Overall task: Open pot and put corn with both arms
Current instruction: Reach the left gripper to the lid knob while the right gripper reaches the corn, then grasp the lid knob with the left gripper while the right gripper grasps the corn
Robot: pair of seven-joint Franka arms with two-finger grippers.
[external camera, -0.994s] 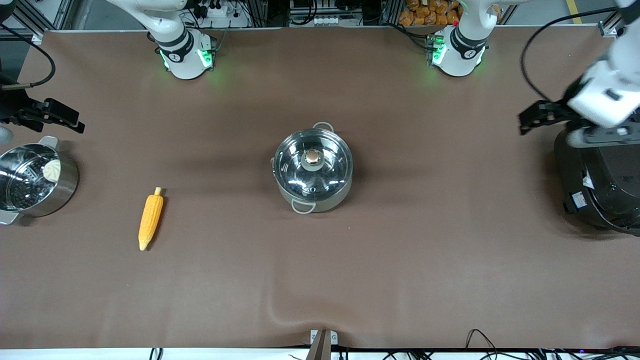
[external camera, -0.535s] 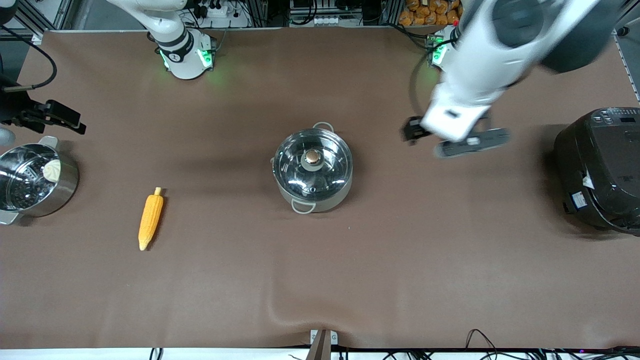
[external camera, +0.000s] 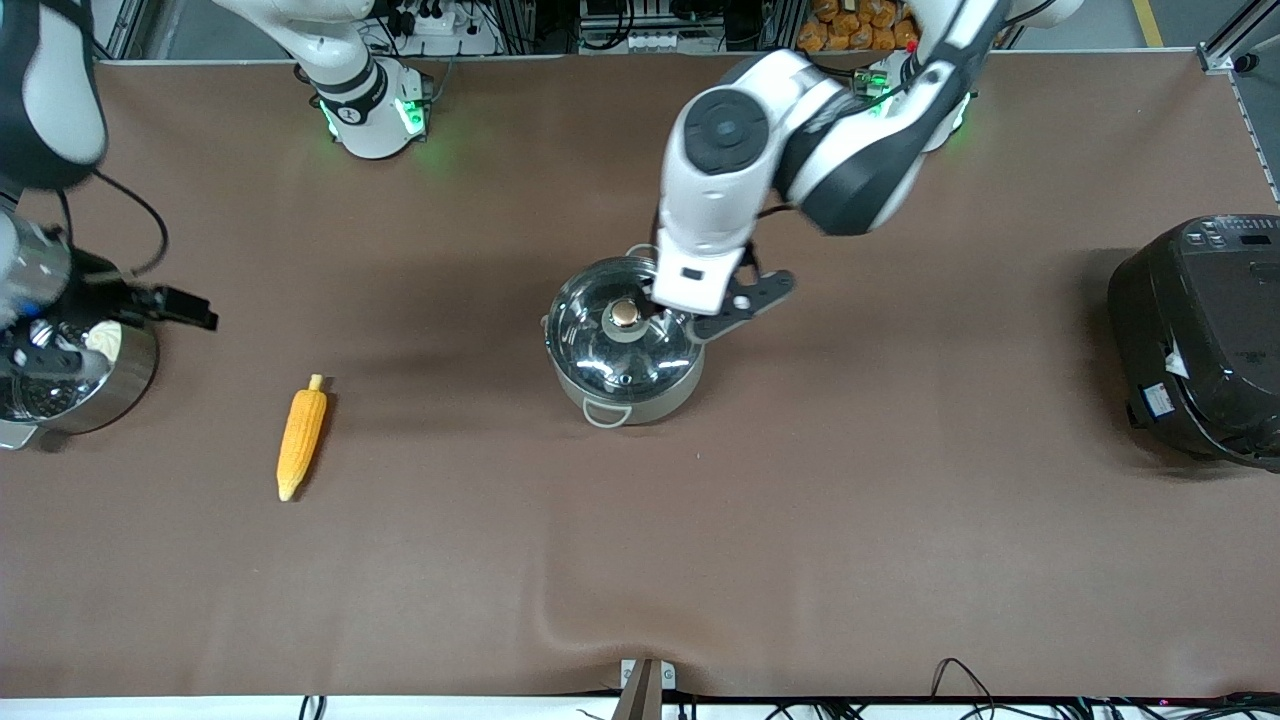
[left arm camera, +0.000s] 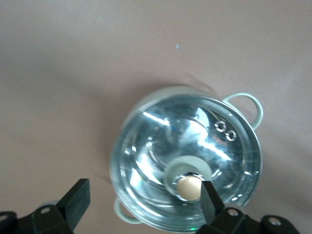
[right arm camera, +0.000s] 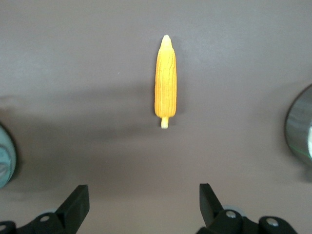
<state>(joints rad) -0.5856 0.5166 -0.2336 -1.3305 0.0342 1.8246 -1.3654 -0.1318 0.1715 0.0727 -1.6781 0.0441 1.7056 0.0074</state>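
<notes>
Where brown cloth [external camera: 800, 520] spreads, pot [external camera: 625, 345], corn [external camera: 301, 437]

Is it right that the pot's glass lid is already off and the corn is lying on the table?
Not quite. The glass lid is still on the pot, as the front view and the left wrist view show; the open left gripper is only over it. The corn does lie on the table.
</notes>
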